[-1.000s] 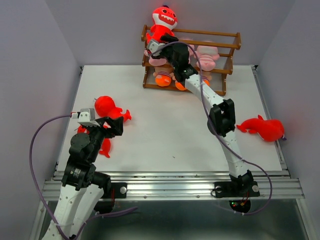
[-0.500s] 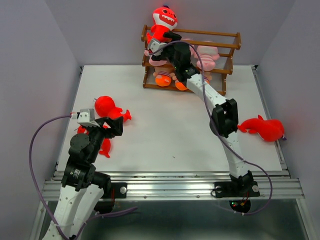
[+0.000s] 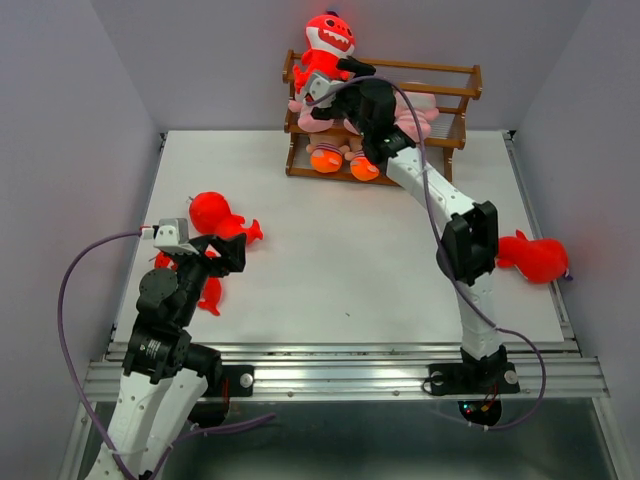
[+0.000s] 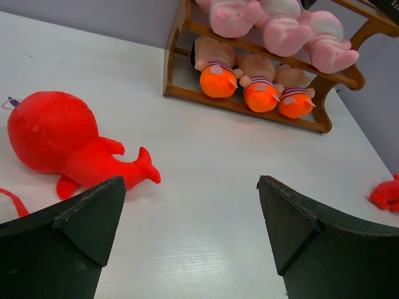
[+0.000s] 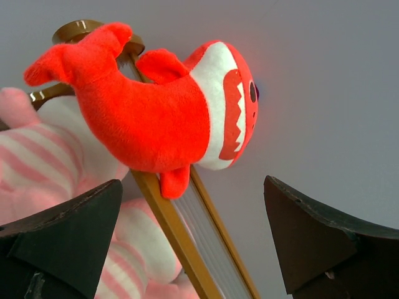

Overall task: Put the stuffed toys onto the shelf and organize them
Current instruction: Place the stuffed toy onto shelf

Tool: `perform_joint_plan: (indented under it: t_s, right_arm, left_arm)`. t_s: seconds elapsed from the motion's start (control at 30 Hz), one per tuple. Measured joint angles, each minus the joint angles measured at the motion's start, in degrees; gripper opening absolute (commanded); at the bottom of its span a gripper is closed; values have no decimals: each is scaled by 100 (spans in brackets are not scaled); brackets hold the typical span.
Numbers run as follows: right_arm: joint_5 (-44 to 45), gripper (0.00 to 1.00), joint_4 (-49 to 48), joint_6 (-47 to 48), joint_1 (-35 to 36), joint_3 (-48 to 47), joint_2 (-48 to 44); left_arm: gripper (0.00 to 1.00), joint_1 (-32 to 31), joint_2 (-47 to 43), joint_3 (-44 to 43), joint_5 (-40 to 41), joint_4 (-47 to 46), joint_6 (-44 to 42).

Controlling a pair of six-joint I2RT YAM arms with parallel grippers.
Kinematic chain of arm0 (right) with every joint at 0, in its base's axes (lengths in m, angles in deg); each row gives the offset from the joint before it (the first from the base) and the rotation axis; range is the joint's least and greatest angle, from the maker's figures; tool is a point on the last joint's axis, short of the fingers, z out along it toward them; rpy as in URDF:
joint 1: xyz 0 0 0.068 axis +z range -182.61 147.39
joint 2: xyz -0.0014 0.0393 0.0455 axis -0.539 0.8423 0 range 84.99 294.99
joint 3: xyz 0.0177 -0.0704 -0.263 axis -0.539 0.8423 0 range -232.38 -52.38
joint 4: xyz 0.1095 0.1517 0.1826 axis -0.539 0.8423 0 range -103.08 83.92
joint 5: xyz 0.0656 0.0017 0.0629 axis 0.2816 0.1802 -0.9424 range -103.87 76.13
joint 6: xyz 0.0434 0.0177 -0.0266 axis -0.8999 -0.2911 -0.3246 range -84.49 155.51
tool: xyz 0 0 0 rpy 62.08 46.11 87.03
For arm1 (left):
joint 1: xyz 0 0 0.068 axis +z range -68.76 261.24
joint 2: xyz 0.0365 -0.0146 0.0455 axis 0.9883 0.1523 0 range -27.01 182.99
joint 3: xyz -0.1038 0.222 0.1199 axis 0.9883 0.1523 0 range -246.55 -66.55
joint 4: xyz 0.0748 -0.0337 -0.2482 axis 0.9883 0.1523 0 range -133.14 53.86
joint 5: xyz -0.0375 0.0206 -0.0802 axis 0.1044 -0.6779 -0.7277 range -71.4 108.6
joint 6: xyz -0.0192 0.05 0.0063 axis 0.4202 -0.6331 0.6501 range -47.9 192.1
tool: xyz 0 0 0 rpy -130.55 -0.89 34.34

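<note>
White tabletop (image 3: 340, 250), grey walls (image 3: 200, 60), wooden shelf (image 3: 430, 67) (toys (image 3: 415, 110) aboard), left end effector (image 4: 190, 187) and right end effector (image 5: 192, 184) spread.

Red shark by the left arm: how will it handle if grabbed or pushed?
Probably soft and light: the red shark looks plush and stuffed, so the left fingers should sink in, not slip. Its thin tail looks floppy; gripped there, the body would likely dangle. Lying flat on the table, a push should slide or pivot it, not roll it.
</note>
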Motion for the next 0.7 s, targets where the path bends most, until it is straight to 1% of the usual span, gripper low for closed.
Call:
perform_joint_plan:
  t_s: [0.17, 0.23, 0.27, 0.3, 0.4, 0.43, 0.53, 0.6, 0.7]
  right_arm:
    - [-114, 100, 522, -190, 0, 933, -918]
    - [-225, 100, 841, -391, 0, 1353, -1425]
    - [-326, 100, 1196, -544, 0, 1694, -1867]
    - [-404, 100, 1360, -634, 0, 1843, -2096]
    - [-850, 100, 1998, -1021, 0, 2503, -2990]
    - [-1134, 100, 2376, -1185, 0, 2728, -3386]
    - [-1821, 100, 2914, -1545, 0, 3248, -4052]
    - [-2428, 100, 3303, -1930, 0, 3950, -4660]
    - [-2959, 100, 3648, -2295, 9, 4765, -5176]
  left_arm:
    - [99, 0, -35, 0, -4, -2, 0]
    - [99, 0, -33, 0, -13, -2, 0]
    - [99, 0, -31, 0, -13, -4, 0]
    - [99, 0, -26, 0, -17, -4, 0]
    - [99, 0, 7, 0, -48, -7, 0]
    - [99, 0, 35, 0, -76, -9, 4]
    - [99, 0, 151, 0, -111, -15, 28]
    - [99, 0, 302, 0, -175, -48, 186]
    - [99, 2, 647, 44, -358, -164, 538]
